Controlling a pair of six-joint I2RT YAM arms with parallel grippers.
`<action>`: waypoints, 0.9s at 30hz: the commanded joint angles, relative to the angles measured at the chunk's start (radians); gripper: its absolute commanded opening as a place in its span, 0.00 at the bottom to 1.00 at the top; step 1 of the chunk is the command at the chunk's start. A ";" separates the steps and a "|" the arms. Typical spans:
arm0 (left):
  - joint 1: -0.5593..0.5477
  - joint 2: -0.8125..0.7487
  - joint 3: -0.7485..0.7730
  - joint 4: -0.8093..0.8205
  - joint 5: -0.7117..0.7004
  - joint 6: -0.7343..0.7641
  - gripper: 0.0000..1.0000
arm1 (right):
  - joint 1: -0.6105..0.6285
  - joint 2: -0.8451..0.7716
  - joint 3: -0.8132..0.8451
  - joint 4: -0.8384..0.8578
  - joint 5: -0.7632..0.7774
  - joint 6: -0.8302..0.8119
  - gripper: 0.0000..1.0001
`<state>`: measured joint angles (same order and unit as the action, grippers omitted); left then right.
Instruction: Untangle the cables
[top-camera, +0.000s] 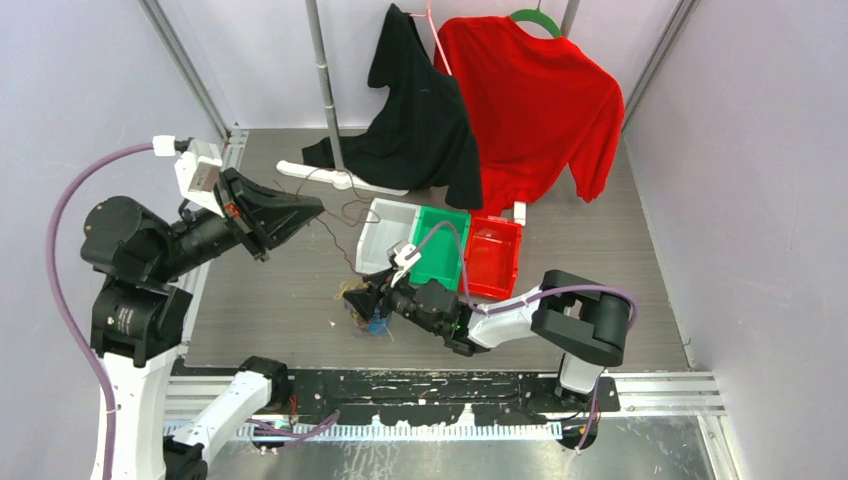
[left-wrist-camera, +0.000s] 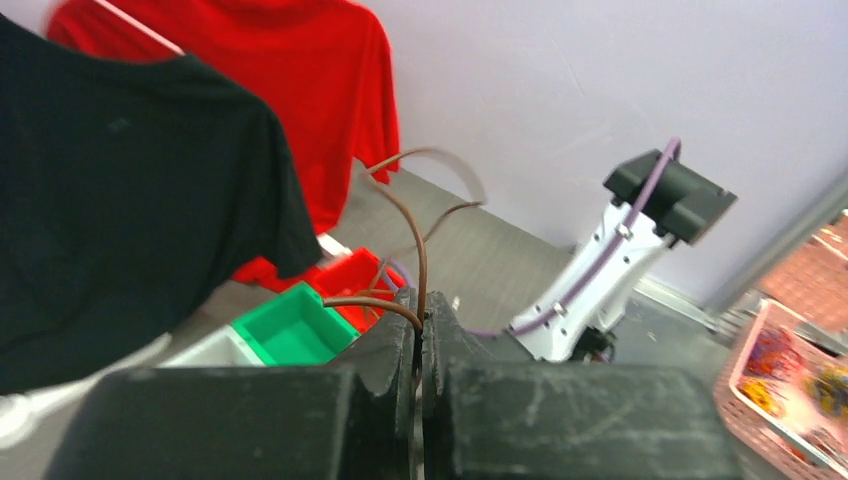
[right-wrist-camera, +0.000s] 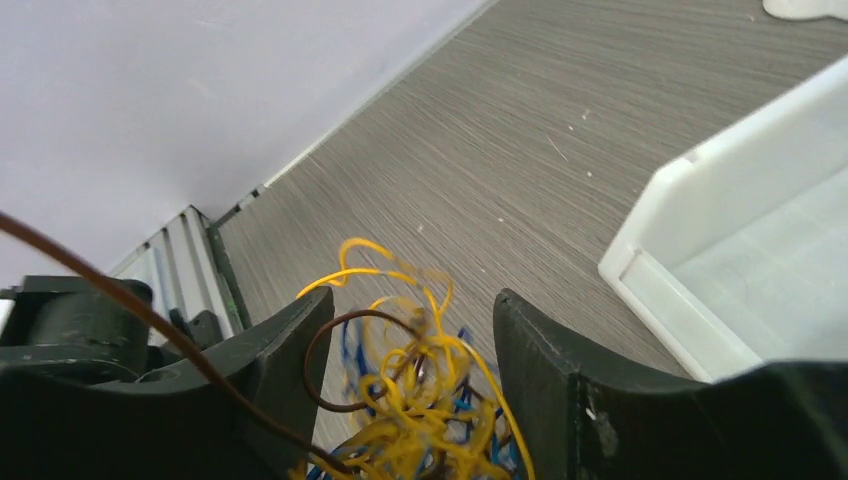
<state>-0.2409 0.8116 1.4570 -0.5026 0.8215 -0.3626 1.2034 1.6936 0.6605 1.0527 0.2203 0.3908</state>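
Left gripper (left-wrist-camera: 420, 325): pinching brown cable (left-wrist-camera: 421, 250). Right gripper (right-wrist-camera: 412, 318): spread astride yellow-blue tangle (right-wrist-camera: 425, 410), six o'clock from white bin (top-camera: 383, 240).

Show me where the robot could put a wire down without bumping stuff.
Bare grey wood-grain table lies right of the red plastic bin, and between the left arm's base and the yellow, blue and brown cable tangle. Crowded: the middle, with the right gripper, the tangle, the white bin and green bin.
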 joint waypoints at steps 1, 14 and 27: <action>-0.002 0.010 0.102 0.093 -0.128 0.093 0.00 | 0.010 0.033 -0.022 0.077 0.060 0.036 0.65; -0.002 0.082 0.305 0.171 -0.438 0.315 0.00 | 0.044 0.112 -0.044 0.097 0.087 0.078 0.67; -0.002 0.147 0.444 0.211 -0.491 0.416 0.00 | 0.067 0.143 -0.049 0.098 0.052 0.133 0.69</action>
<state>-0.2409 0.9585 1.8877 -0.3107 0.2989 0.0280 1.2613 1.8557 0.6033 1.0916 0.2867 0.5007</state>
